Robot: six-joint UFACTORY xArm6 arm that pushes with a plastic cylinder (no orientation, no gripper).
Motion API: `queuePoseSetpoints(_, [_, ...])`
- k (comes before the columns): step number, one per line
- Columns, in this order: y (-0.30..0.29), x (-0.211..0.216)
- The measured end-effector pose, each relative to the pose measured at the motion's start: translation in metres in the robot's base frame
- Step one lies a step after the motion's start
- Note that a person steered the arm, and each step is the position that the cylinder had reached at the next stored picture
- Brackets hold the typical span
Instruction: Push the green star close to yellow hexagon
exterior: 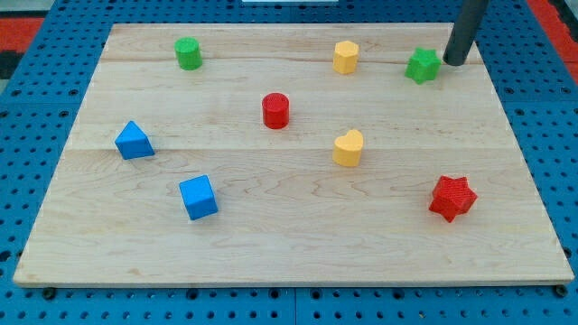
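The green star (422, 65) sits near the view's top right of the wooden board (271, 244). The yellow hexagon (345, 56) stands to its left, a clear gap between them. My tip (452, 61) is the lower end of the dark rod that comes in from the view's top right. It rests just to the right of the green star, close to it or touching it.
A green cylinder (188, 53) is at the top left. A red cylinder (275, 110) and a yellow heart (348, 148) are near the middle. A blue triangular block (134, 141) and a blue cube (198, 197) are at the left. A red star (452, 198) is at the lower right.
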State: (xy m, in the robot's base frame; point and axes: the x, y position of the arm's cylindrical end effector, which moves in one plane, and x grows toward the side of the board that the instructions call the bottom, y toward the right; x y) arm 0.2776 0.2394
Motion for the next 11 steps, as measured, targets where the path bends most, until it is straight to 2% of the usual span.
queuePoseSetpoints(1, [-0.037, 0.005])
queuePoseSetpoints(2, [-0.071, 0.04])
queuePoseSetpoints(3, [-0.061, 0.054])
queuePoseSetpoints(4, [-0.06, 0.1])
queuePoseSetpoints(5, [-0.05, 0.108])
queuePoseSetpoints(7, [-0.107, 0.151])
queuePoseSetpoints(10, [-0.17, 0.132])
queuePoseSetpoints(11, [-0.199, 0.148])
